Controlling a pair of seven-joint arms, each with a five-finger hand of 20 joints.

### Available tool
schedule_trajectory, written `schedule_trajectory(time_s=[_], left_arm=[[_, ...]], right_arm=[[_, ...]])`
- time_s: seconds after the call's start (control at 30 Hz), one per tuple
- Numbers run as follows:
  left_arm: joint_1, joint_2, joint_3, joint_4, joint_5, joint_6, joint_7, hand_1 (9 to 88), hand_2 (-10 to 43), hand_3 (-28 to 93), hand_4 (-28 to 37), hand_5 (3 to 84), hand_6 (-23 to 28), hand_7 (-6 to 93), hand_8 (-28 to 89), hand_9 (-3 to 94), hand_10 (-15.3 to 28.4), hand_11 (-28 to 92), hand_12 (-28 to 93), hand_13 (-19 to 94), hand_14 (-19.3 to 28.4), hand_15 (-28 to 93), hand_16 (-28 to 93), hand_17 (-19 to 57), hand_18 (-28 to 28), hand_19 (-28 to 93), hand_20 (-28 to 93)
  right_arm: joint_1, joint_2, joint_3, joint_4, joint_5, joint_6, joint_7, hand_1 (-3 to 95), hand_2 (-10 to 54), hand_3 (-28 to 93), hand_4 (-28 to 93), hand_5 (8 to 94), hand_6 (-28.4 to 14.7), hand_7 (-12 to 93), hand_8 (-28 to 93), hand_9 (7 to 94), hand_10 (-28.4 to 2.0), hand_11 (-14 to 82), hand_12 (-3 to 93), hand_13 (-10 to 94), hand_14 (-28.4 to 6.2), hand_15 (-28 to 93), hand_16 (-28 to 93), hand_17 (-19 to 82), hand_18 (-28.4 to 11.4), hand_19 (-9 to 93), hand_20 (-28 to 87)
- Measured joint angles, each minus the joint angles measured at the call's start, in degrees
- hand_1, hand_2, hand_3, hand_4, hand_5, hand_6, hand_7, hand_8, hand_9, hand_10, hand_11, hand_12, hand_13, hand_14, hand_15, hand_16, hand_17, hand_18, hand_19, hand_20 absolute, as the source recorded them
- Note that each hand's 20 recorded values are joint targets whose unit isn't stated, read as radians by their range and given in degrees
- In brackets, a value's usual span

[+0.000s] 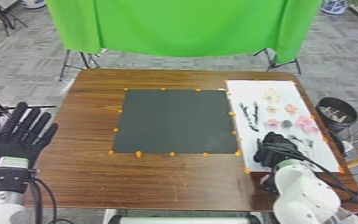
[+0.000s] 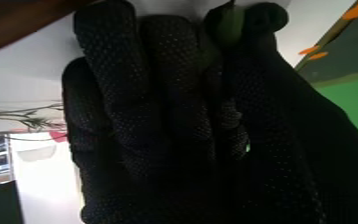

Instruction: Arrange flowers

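Right of one black mat [image 1: 180,120], the right hand [image 1: 278,146] pinches one green leaf [image 2: 232,24] between fingers [image 2: 171,65]; left of the mat, the left hand [image 1: 12,144] has straight fingers.

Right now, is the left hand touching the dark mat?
Apart: in the head view, a strip of brown table separates the left hand from the dark mat.

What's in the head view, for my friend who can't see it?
A robot's right hand is over a white sheet with pink flowers, beside a dark mat on a brown table. Its left hand is open, at the left.
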Motion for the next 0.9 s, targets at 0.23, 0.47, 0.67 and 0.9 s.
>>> schedule_trajectory(time_s=[0.23,0.47,0.67,0.9], left_arm=[[0.1,0.04,-0.18,0.02,-0.26,0.0,0.0,24.7,15.5,70,-28.3,36.2,9.0,11.6,-9,31.7,15.5,15,9,21,15.8,29,-8,-9.0,14.0,36,5],[0.5,0.12,-1.03,0.03,-0.52,0.08,0.19,24.8,15.4,70,-28.3,36.3,9.0,11.5,-9,31.8,15.4,15,9,21,15.8,30,-8,-8.5,13.6,35,5],[0.4,0.82,-0.82,0.1,-1.39,0.26,0.99,24.8,15.4,70,-28.3,36.4,9.1,11.5,-9,31.8,15.6,15,9,21,15.8,30,-8,-8.4,13.5,35,5],[0.3,1.04,-0.81,0.1,-1.39,1.13,0.88,26.6,15.3,70,-28.3,36.6,9.1,11.8,-9,32.0,15.7,16,9,21,15.8,30,-8,-8.2,13.3,35,5]], right_arm=[[-4.1,2.0,-0.1,-2.0,-0.1,8.9,-1.7,54.7,-9.5,79,-14,63.6,1.1,69,14,93.7,-6.1,11.1,45.4,93,-2.2,25,48,43,-19.3,75,20],[-4.9,3.9,-3.0,-4.6,-0.2,15.9,-5.5,54.6,-9.5,78,-14,62.8,1.2,70,14,93.6,-6.1,10.9,46.4,92,-2.4,26,48,42,-18.5,74,19],[3.8,3.8,-12.6,-3.7,-0.2,21.0,-10.7,54.5,-9.5,78,-15,62.4,1.5,70,14,93.5,-5.9,10.9,46.7,91,-2.3,27,48,42,-18.4,74,19],[20.8,-1.6,-26.1,2.8,7.9,18.4,-10.5,54.8,-9.5,79,-16,62.3,1.3,70,14,93.4,-6.0,11.1,46.3,91,-2.3,27,47,42,-18.8,74,20]])
